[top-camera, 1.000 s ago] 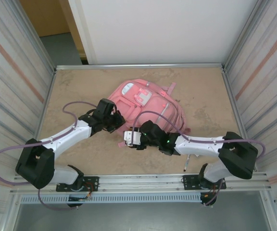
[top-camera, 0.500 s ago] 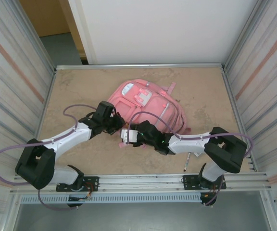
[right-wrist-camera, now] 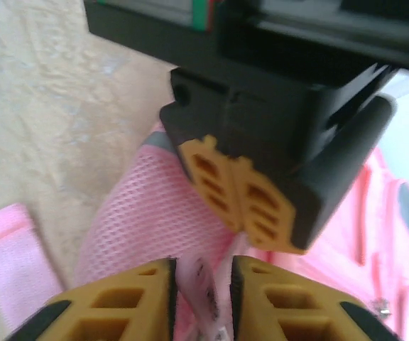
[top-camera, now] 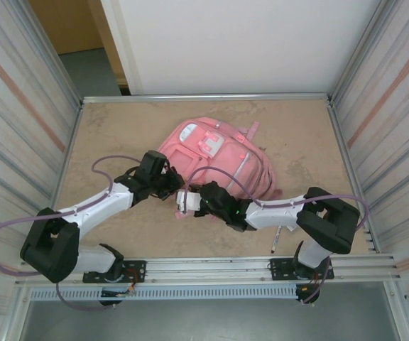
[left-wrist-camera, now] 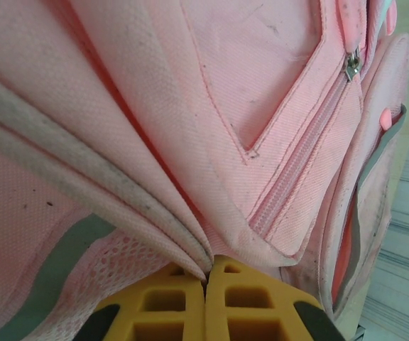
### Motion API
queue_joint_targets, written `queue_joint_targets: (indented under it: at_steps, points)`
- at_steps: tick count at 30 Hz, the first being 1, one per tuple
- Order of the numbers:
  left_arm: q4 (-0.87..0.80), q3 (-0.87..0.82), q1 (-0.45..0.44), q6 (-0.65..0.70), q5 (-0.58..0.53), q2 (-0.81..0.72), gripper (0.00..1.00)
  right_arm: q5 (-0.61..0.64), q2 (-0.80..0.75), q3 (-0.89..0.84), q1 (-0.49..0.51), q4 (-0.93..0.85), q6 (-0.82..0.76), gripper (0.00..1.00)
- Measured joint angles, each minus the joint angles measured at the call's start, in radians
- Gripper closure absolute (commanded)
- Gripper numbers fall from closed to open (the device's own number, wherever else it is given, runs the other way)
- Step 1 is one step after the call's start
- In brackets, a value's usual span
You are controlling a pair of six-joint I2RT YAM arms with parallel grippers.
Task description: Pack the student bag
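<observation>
Top external: the right gripper (top-camera: 184,200) is close beside the left gripper (top-camera: 169,186) at the near edge of the student bag (top-camera: 222,156).
The bag lies flat mid-tabletop (top-camera: 112,128), unmoved. The left gripper stays clamped on a fold of the bag's fabric, while the right one's jaws have narrowed around a pink tab (right-wrist-camera: 199,280) and are still closing on it. Probably both are now set to pull an opening apart; packing itself looks not yet begun.

At bottom centre, the right gripper (right-wrist-camera: 203,268) is closing on a pink tab (right-wrist-camera: 199,285) of the student bag (right-wrist-camera: 151,213). Above it, the left gripper (right-wrist-camera: 241,197) has its yellow pads pressed together.
</observation>
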Motion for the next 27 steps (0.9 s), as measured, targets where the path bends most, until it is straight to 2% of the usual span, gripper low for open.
queue_joint_targets:
  at_steps: [6, 9, 11, 15, 19, 22, 27]
  points:
    - [-0.005, -0.005, 0.006, 0.0, 0.002, -0.019, 1.0, 0.081, 0.0, -0.028, 0.026, 0.081, -0.002, 0.99]
    - [-0.011, -0.014, 0.009, -0.004, -0.003, -0.038, 1.0, 0.083, -0.013, -0.028, 0.031, 0.066, 0.034, 1.0]
    - [-0.008, -0.029, 0.014, -0.015, -0.003, -0.055, 1.0, 0.086, -0.044, -0.028, 0.033, 0.028, 0.115, 1.0]
    - [0.04, -0.078, 0.019, -0.067, 0.0, -0.094, 1.0, 0.085, -0.113, -0.032, 0.023, -0.065, 0.39, 1.0]
    - [0.08, -0.123, 0.019, -0.123, -0.001, -0.12, 1.0, 0.081, -0.174, -0.032, 0.003, -0.19, 0.729, 1.0]
    - [0.067, -0.126, 0.017, -0.139, -0.008, -0.134, 1.0, 0.036, -0.193, -0.032, -0.027, -0.243, 0.964, 1.0]
    - [0.057, -0.151, 0.016, -0.165, -0.037, -0.174, 1.0, -0.063, -0.214, -0.021, -0.064, -0.314, 1.256, 1.0]
